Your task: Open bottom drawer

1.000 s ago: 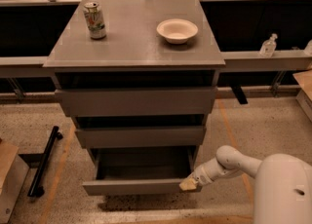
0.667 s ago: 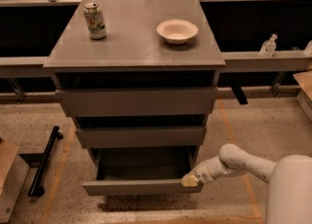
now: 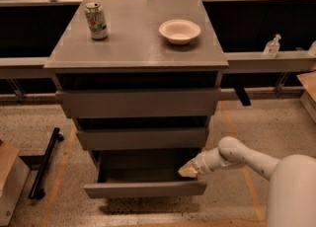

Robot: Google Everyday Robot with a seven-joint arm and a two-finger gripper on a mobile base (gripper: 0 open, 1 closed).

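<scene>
Bottom drawer (image 3: 145,189) is pulled out at the foot of the bench (image 3: 133,43), sticking out past the two drawers above it. The pincer (image 3: 189,170) sits at that drawer's right end, just behind its front panel, and honestly I can't tell if it's open or closed.

The gripper (image 3: 186,171) has come up off the right end of the bottom drawer (image 3: 145,189) front, where it sat a second ago. It now hangs a little higher and further in, over the right front corner of the tray. The rounded white joint (image 3: 231,149) behind it, just right of the drawer, has risen too.
</scene>
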